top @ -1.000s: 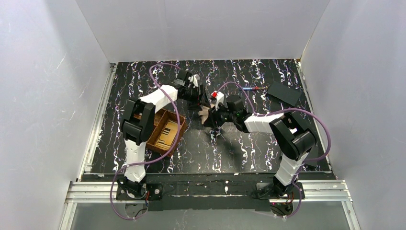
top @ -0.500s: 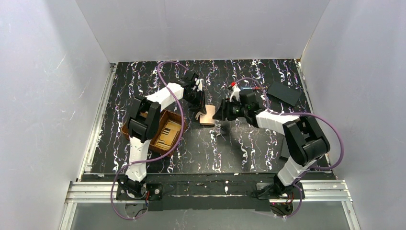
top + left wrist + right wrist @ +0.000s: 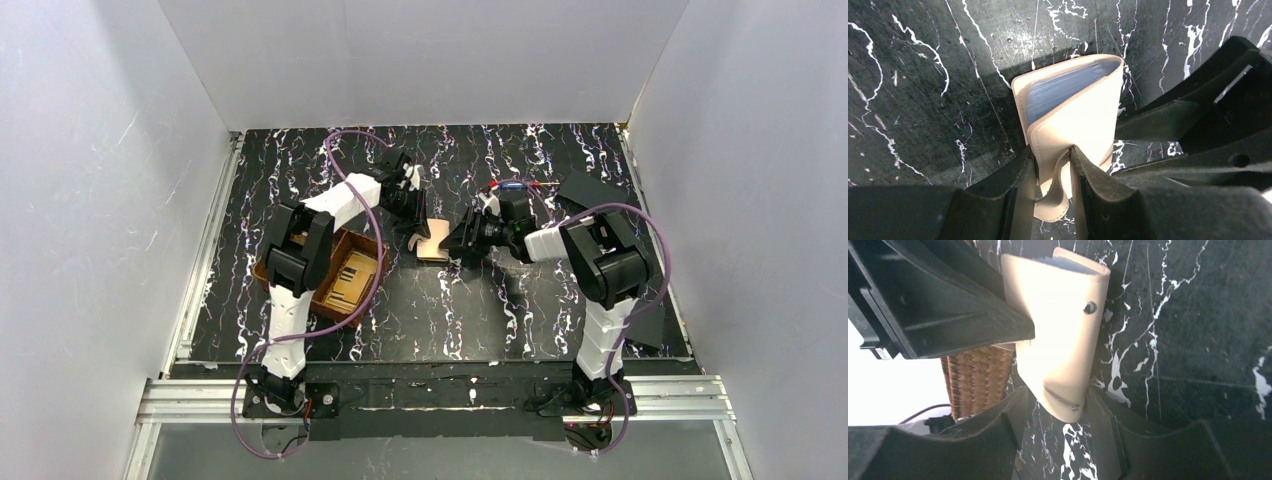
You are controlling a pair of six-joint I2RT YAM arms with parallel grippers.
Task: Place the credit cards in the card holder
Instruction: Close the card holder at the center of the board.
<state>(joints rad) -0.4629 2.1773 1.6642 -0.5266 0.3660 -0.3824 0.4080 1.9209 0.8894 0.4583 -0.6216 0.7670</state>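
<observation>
The beige card holder (image 3: 433,243) lies folded on the dark marbled table (image 3: 440,310) between both arms. My left gripper (image 3: 1053,172) is shut on its snap tab and cover edge, and pale bluish edges (image 3: 1063,86) show inside the fold. In the top view the left gripper (image 3: 417,220) comes in from the far left. My right gripper (image 3: 1060,412) stands open, with the holder's (image 3: 1058,340) rounded end between its fingers and touching the right finger (image 3: 1103,412). Tan credit cards (image 3: 351,279) lie in the woven tray.
The brown woven tray (image 3: 322,290) sits left of the holder, under the left arm, and shows as a woven wall (image 3: 978,375) in the right wrist view. A black plate (image 3: 592,192) and a red-and-blue pen (image 3: 522,185) lie at the back right. Another black plate (image 3: 650,325) lies by the right arm.
The left jaws have closed onto the holder's tab. The holder came down onto the table. The right gripper pulled away to the right, then moved back to the holder's end.
</observation>
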